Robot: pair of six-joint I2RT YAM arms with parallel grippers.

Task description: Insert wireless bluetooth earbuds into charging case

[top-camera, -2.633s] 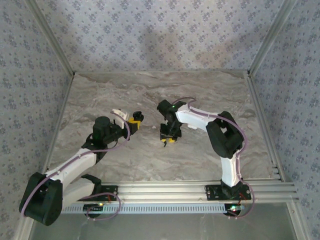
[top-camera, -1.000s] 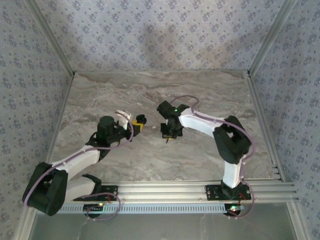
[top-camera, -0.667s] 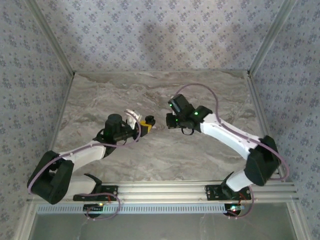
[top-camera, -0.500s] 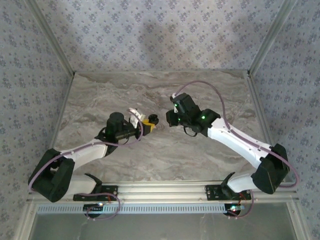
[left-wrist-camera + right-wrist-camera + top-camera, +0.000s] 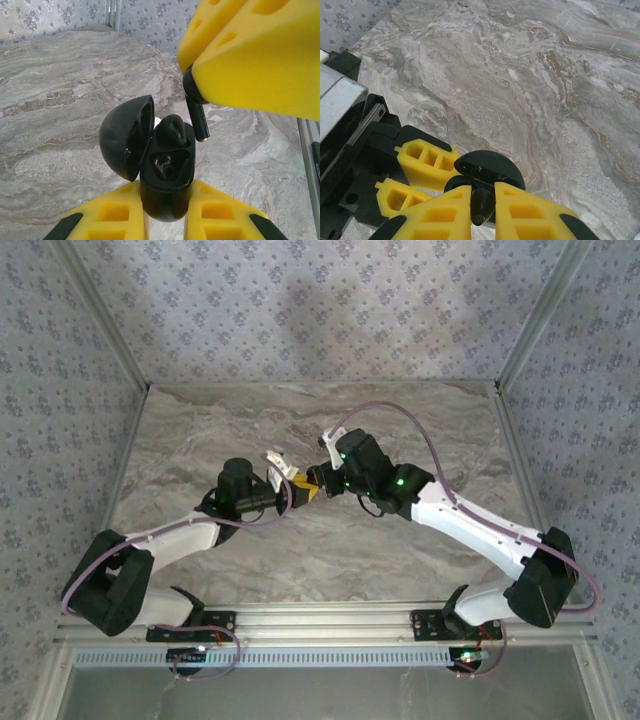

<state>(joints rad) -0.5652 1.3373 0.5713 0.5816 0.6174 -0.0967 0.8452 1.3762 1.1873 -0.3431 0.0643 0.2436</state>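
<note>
pale marbled table, flowered walls around it. top view: left gripper and right gripper meet tip to tip near the middle.

left wrist view: the left gripper is clenched on a black charging case, its lid swung open to the left. one well holds a seated earbud; the other looks hollow. just beside the rim hangs a stemmed earbud, pinched by the right gripper.

right wrist view: the stemmed earbud sits between the yellow fingers, the case just beyond.

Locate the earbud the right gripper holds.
Left wrist view: the earbud hangs in the right gripper just above the open charging case, right of its lid.
</note>
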